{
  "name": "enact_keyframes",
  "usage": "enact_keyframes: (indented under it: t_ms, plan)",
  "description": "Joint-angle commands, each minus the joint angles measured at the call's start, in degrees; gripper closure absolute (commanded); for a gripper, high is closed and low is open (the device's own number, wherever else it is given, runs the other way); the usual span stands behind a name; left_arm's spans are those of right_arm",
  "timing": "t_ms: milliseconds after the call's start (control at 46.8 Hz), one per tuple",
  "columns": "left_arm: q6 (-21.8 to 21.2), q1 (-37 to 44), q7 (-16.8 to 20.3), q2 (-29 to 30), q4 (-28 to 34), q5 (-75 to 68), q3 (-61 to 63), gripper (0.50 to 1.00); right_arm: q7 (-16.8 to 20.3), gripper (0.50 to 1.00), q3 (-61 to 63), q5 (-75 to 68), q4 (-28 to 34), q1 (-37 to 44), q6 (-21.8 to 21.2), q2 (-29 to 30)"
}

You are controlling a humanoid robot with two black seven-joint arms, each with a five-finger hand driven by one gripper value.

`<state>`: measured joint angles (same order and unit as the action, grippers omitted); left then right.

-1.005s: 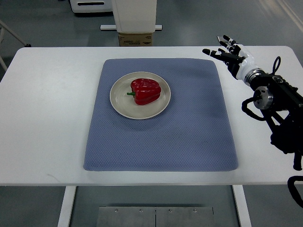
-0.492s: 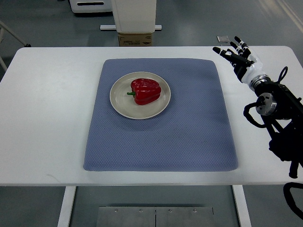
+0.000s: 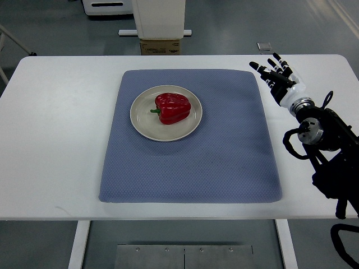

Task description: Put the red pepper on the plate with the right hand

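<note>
A: Red pepper placement is questioned: are the fingers of the right hand closed on anything?

B: Nothing is held. The fingers are seen spread and empty, just off the mat's far right corner, over bare table.

A: And what has been altered in the last second?

B: The hand has been shifted only slightly beside that corner, first drawn outward from the mat, then brought back a little and turned. No approach toward the mat's centre has been made.

A: Where is the pepper found?

B: It is seen lying on the plate, which is set on the mat's upper left part, well apart from the hand.

A: What is meant for the task?

B: The placing is judged complete; the arm is probably being retired. The left hand is not shown.
</note>
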<state>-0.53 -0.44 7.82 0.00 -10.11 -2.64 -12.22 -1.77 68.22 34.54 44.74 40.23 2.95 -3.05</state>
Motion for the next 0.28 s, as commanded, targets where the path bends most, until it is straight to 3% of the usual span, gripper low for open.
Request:
enact_keyframes:
  t_ms: [0, 257]
  plan:
    - [0.0, 0.0, 0.0, 0.0, 0.0, 0.0, 0.0, 0.5, 0.01, 0.5, -0.01, 0.0, 0.17, -0.42, 0.04, 0.15]
    - [0.0, 0.0, 0.0, 0.0, 0.0, 0.0, 0.0, 0.5, -0.16, 0.5, 3.41, 0.0, 0.87, -2.0, -0.05, 1.03]
